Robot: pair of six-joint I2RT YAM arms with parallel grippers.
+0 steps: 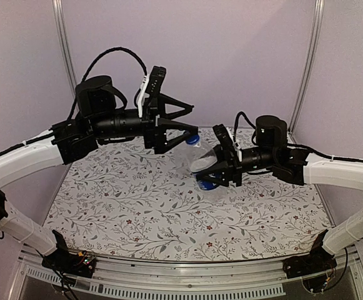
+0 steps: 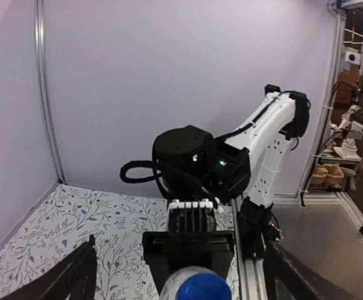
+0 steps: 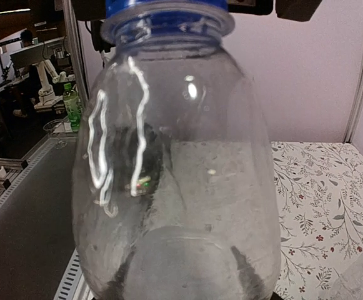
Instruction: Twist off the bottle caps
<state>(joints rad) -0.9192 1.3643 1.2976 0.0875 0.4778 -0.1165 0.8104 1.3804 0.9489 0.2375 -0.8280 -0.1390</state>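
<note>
As seen from above, bottle [image 1: 201,159]: clear plastic, tilted over the floral table cover [image 1: 137,206], neck pointing up and left.
Blue cap [image 1: 192,139]: on the bottle neck, low between the left fingers [image 2: 69,278]; contact impossible to tell.
Left gripper [image 1: 193,120]: spread wide, gripping nothing.
Right gripper [image 1: 217,172]: clamped around the lower bottle body.
</note>
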